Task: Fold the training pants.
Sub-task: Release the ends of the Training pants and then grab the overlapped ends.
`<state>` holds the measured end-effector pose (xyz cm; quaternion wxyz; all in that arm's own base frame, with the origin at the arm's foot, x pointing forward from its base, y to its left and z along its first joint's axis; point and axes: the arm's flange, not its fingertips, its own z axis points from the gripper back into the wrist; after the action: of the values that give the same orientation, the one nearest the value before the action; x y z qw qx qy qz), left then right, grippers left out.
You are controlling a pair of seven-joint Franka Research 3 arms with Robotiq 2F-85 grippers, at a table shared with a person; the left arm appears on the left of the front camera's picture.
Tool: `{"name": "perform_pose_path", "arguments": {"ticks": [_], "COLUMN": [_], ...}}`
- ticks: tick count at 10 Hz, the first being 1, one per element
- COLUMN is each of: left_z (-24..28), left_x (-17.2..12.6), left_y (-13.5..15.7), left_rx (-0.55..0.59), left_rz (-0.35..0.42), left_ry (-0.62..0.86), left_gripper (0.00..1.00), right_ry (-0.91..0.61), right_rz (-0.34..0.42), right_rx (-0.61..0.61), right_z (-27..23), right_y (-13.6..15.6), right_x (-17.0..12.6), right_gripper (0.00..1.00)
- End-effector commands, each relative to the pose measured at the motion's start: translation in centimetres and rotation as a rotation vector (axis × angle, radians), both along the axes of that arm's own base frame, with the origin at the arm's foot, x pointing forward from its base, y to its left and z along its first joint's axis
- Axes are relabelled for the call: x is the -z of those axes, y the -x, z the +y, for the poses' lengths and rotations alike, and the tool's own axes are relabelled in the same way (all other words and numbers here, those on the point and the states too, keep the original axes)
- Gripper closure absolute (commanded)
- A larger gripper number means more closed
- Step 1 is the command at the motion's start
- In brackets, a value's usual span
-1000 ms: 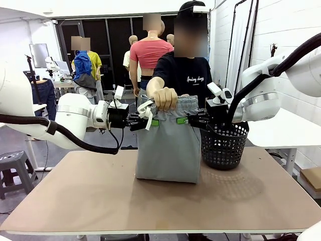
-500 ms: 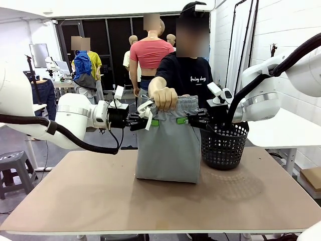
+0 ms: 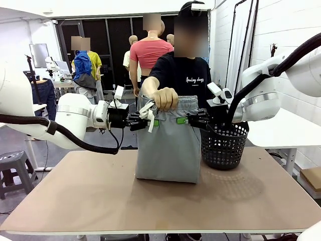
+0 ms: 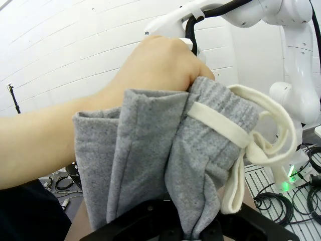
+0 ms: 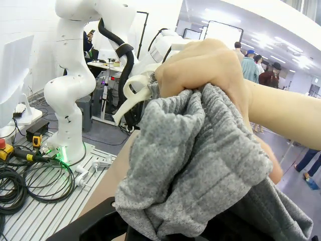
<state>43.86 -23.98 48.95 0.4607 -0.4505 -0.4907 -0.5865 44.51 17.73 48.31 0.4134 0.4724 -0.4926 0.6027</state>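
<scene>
The training pants [image 3: 168, 145] hang from three holds.
Clamped on the waist sides, left gripper [image 3: 150, 122] and right gripper [image 3: 183, 120] flank the person's hand [image 3: 164, 98]; level, even tension should fold them cleanly.

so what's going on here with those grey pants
The grey training pants hang doubled over above the table, with their lower edge touching it. The robot's left hand and right hand are each shut on the cloth just below the waistband, one at each side. The person's hand grips the waistband at the top, between them. A black basket stands on the table beside the pants.
</scene>
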Motion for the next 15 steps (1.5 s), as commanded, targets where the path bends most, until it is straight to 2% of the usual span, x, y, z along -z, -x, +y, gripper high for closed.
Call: {"name": "perform_pose_path", "arguments": {"ticks": [1, 2, 3, 7, 8, 15], "left_z": [0.0, 0.0, 0.2, 0.1, 0.0, 0.3], "left_x": [-0.3, 0.0, 0.0, -0.2, -0.2, -0.3], "left_y": [0.0, 0.0, 0.0, -0.4, -0.5, -0.4], "left_rx": [-0.001, 0.0, -0.005, -0.01, -0.008, 0.023], "left_rz": [-0.006, 0.0, 0.005, 0.017, 0.021, 0.028], "left_ry": [0.003, 0.0, 0.008, 0.027, 0.028, 0.032], "left_gripper": [1.0, 1.0, 0.97, 0.18, 0.0, 0.0], "right_ry": [-0.008, 0.0, -0.001, -0.006, -0.007, -0.021], "right_rz": [-0.008, 0.0, 0.02, 0.052, 0.06, 0.086], "right_rx": [-0.007, 0.0, -0.013, -0.01, -0.008, -0.021], "right_z": [0.0, 0.0, 0.1, -0.1, -0.2, 0.0], "right_y": [0.2, 0.0, 0.1, -0.3, -0.5, -1.1], "right_x": [0.0, 0.0, 0.0, 0.1, 0.0, -0.6], "right_gripper": [1.0, 1.0, 0.83, 0.05, 0.0, 0.0]}}
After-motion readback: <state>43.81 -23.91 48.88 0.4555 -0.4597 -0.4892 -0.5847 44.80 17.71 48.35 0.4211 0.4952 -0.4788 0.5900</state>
